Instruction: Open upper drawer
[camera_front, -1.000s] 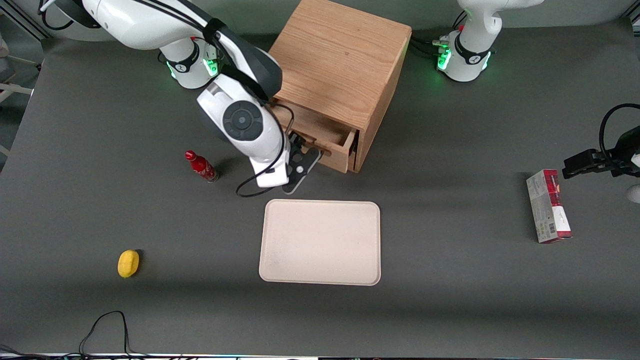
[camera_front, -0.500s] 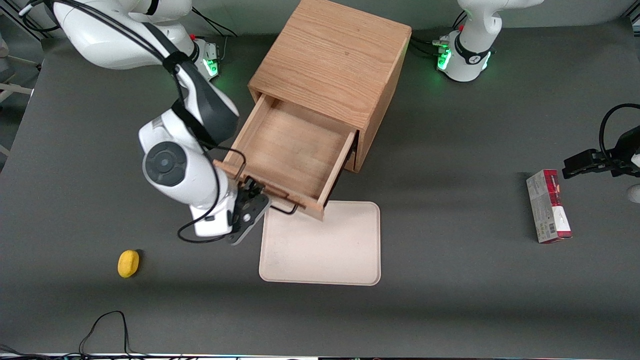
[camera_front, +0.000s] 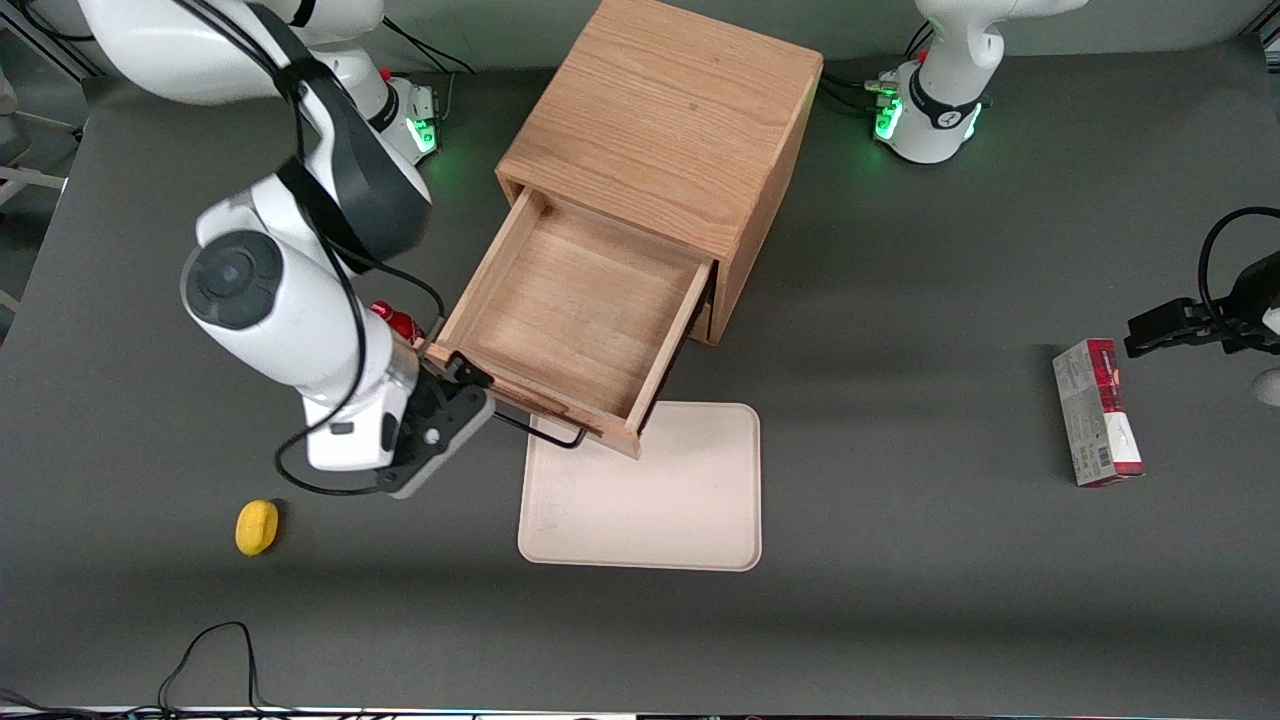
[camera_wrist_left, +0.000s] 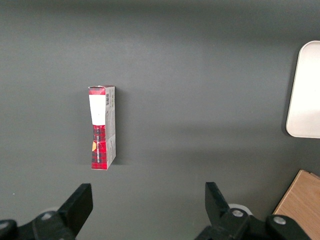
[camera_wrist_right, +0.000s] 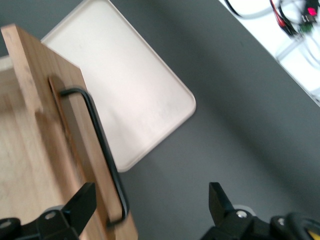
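Note:
The upper drawer (camera_front: 580, 310) of the oak cabinet (camera_front: 670, 110) stands pulled far out, its light wood inside bare. Its front edge hangs over the tray's rim. The thin black wire handle (camera_front: 545, 430) sticks out from the front. My gripper (camera_front: 458, 378) is open and empty at the drawer front's corner toward the working arm's end, off the handle. In the right wrist view the drawer front (camera_wrist_right: 40, 100) and its handle (camera_wrist_right: 100, 145) lie beside one finger, and the gripper (camera_wrist_right: 150, 192) holds nothing between its wide-apart fingers.
A beige tray (camera_front: 680, 500) lies in front of the drawer; it also shows in the right wrist view (camera_wrist_right: 125, 85). A red bottle (camera_front: 395, 318) stands beside the drawer, partly hidden by my arm. A yellow lemon (camera_front: 257, 527) lies nearer the camera. A red-and-white box (camera_front: 1097, 410) lies toward the parked arm's end.
The drawer went from barely open to pulled far out. My gripper let go of the handle and moved up and sideways toward the working arm's end; the drawer stayed far out.

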